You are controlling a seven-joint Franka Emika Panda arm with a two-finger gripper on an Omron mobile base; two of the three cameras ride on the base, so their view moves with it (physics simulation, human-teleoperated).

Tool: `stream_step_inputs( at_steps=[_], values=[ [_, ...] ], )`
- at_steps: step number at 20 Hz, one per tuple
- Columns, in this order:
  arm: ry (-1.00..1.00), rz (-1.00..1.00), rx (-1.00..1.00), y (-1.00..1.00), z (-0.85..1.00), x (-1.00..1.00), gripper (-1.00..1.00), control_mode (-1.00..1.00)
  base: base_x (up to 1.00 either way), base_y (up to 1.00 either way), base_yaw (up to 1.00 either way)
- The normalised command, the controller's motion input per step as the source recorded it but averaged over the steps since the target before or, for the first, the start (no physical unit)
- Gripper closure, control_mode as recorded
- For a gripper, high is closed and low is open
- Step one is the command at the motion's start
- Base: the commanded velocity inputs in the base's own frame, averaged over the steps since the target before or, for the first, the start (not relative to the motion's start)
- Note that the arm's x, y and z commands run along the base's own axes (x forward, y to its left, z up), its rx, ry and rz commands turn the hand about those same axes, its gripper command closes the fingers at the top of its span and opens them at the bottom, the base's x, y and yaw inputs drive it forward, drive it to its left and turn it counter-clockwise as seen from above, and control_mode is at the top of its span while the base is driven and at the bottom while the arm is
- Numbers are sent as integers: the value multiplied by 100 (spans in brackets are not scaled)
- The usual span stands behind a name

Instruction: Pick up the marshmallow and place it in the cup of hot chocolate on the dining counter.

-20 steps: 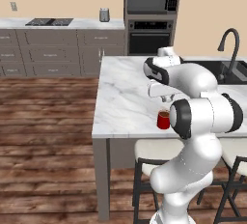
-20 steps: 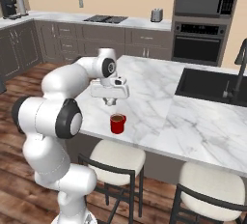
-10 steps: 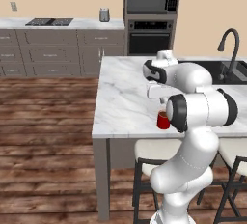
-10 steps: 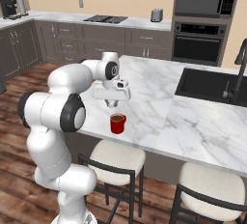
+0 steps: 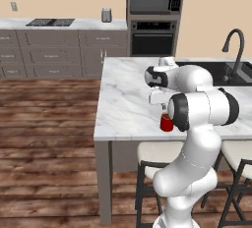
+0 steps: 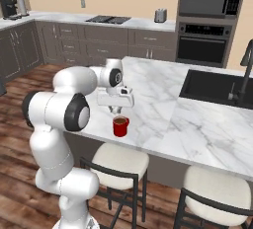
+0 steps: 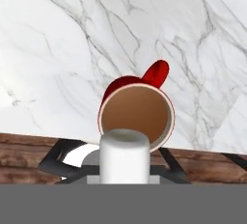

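Note:
The small red cup of hot chocolate (image 6: 119,126) stands near the front edge of the white marble dining counter (image 6: 163,95); it also shows as the cup (image 5: 167,123) half behind my forearm. My gripper (image 6: 115,109) hangs just above and slightly behind the cup, pointing down, and is shut on the marshmallow. In the hand view the white marshmallow (image 7: 124,155) sits between the fingers at the bottom, overlapping the near rim of the cup (image 7: 137,114), whose brown contents and red handle are plain.
A dark sink (image 6: 217,87) with a black faucet (image 5: 233,50) lies at the counter's right end. Two padded stools (image 6: 118,161) stand under the front edge. Wall cabinets with a cooktop, a toaster (image 5: 106,14) and an oven are at the back.
My gripper with the marshmallow has come down a little toward the cup, and the elbow has swung. The cup has stayed put.

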Motion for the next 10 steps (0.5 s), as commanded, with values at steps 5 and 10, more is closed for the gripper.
stream_step_inputs(
  at_steps=[5, 10],
  values=[
    [0, 0, 1, -4, -17, 11, 100, -100, 0, 0, 0],
    [0, 0, 2, -9, -10, 4, 100, -100, 0, 0, 0]
  ],
)
